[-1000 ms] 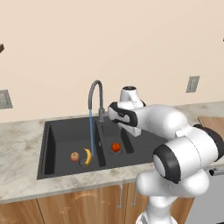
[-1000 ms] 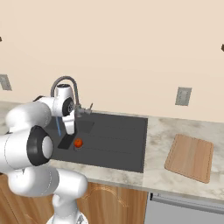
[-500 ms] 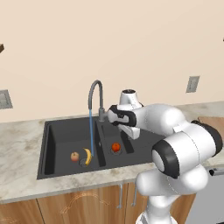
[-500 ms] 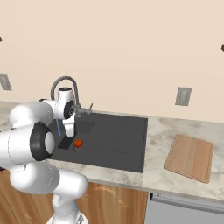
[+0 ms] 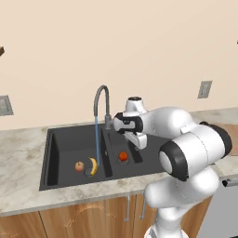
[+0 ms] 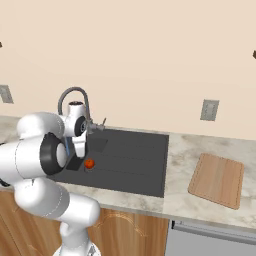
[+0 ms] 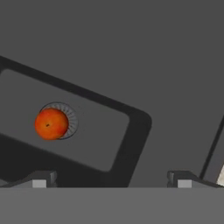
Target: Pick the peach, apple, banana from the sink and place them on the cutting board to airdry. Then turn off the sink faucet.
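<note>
The black sink (image 5: 60,139) holds all three fruits. A pale peach (image 5: 79,165) and the yellow banana (image 5: 93,166) lie side by side in the large basin, near the blue water stream (image 5: 97,139) from the gooseneck faucet (image 5: 100,98). A red-orange apple (image 5: 123,156) (image 6: 89,163) sits on the small basin's drain (image 7: 51,124). My gripper (image 5: 139,140) (image 6: 80,150) (image 7: 111,183) hangs open above the small basin, up and to the right of the apple, with nothing between its fingers. The wooden cutting board (image 6: 217,179) lies on the counter, far right.
The faucet's thin lever (image 6: 100,125) sticks out just behind my hand. The ribbed drainboard (image 6: 137,152) lies between the basins and the board. A wall outlet (image 6: 209,110) sits above the marble counter (image 6: 180,150). A divider wall (image 5: 107,153) separates the two basins.
My hand has dipped slightly lower over the small basin. The fruits have not moved and the water still runs.
</note>
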